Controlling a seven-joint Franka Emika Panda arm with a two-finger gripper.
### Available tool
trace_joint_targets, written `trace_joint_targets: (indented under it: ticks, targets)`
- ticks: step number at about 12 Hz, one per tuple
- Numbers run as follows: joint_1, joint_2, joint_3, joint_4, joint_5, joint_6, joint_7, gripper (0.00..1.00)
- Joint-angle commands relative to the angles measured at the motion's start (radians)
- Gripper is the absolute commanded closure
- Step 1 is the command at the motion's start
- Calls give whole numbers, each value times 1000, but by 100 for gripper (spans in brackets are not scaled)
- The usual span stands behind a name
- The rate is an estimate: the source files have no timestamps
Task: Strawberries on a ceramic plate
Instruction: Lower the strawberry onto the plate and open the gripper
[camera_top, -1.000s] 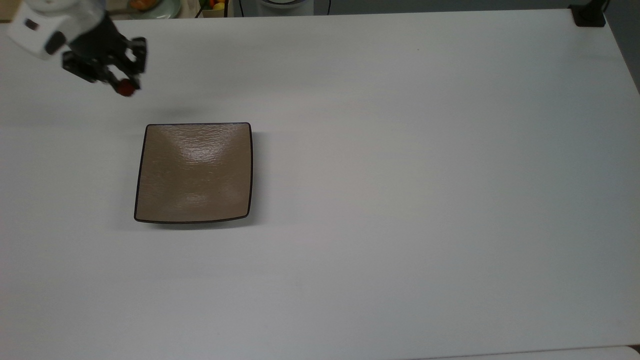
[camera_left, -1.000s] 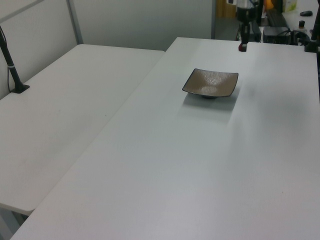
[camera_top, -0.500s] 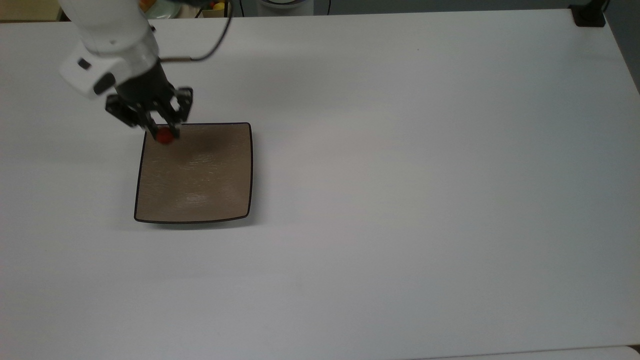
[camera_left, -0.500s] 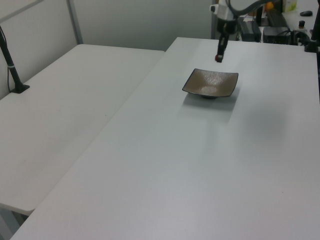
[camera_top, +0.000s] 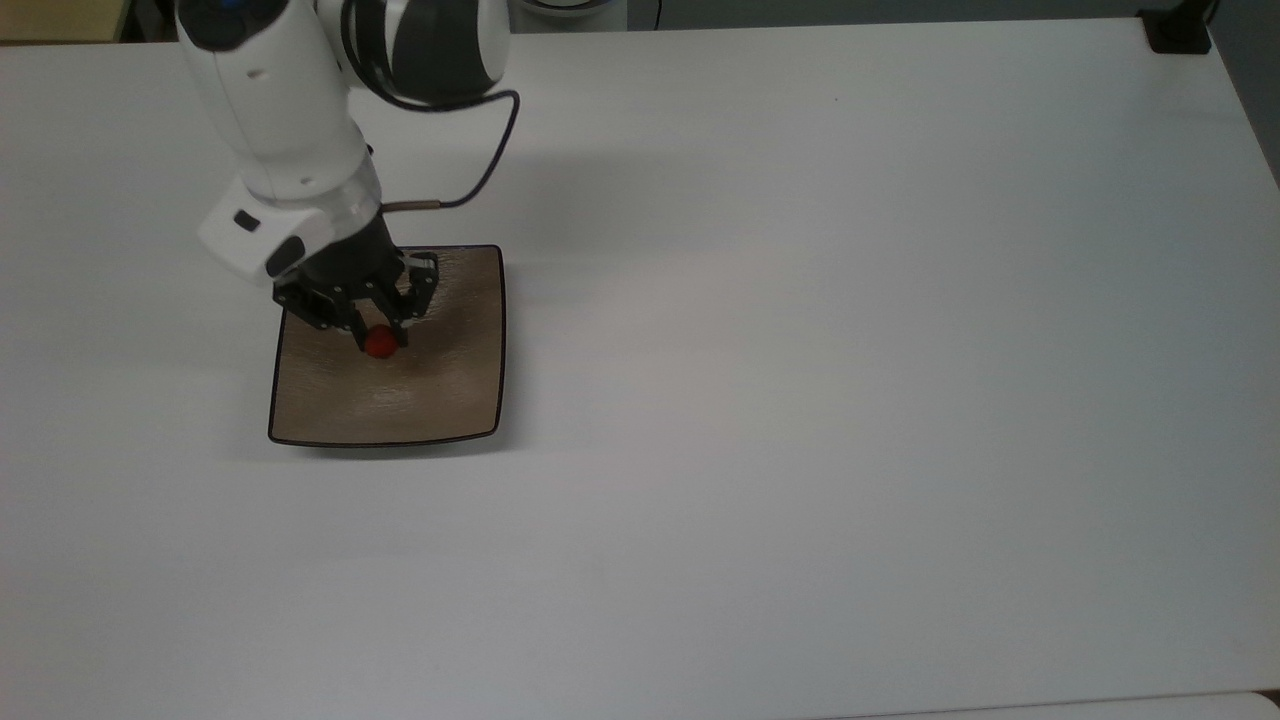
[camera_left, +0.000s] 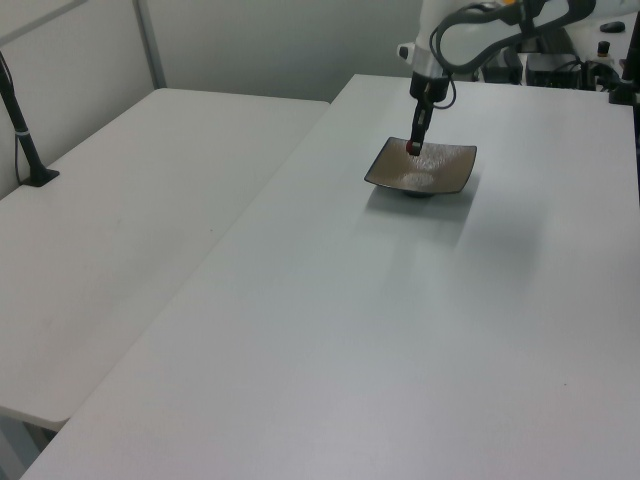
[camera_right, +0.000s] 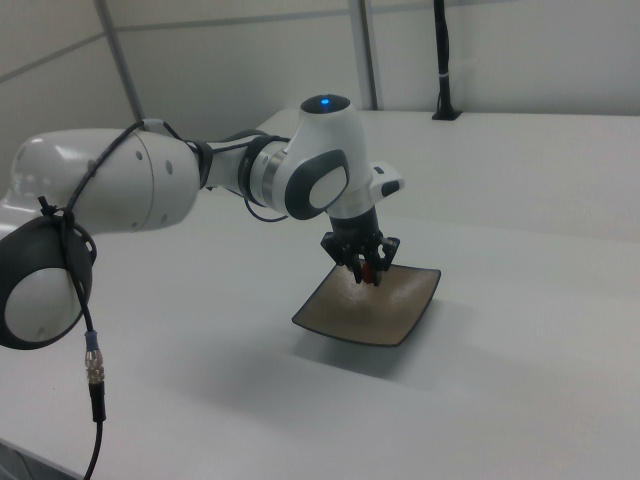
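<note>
A square tan ceramic plate (camera_top: 440, 400) (camera_left: 445, 172) (camera_right: 395, 305) with a thin dark rim lies on the white table, toward the top view's left. My gripper (camera_top: 380, 338) (camera_left: 413, 146) (camera_right: 368, 275) hangs just above the plate's middle, shut on a small dark-red strawberry (camera_top: 379, 343) (camera_left: 411, 148) (camera_right: 367, 276). The berry sits between the black fingertips, a little above the plate's surface. My white arm reaches in from the top view's upper left and covers the plate's upper-left corner there.
The white table (camera_top: 800, 400) stretches wide to the top view's right and bottom. A second white table (camera_left: 140, 220) adjoins it on the left view's left. A black post base (camera_top: 1178, 35) stands at the top view's upper right corner.
My gripper has carried the strawberry from beyond the plate's upper-left corner in the top view, over the rim, to above the plate's middle, and has come lower.
</note>
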Motion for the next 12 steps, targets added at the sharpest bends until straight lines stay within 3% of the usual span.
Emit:
trace_joint_targets:
  ticks: [1, 7, 9, 11, 12]
  targets:
    - [15, 28, -5, -20, -10, 59, 19, 90]
    - [21, 45, -3, -51, -54, 76, 19, 86]
    - [21, 45, -3, -53, -59, 73, 17, 79]
    - [20, 43, -3, -56, -59, 71, 19, 33]
    - [20, 43, -3, -57, -59, 68, 19, 16]
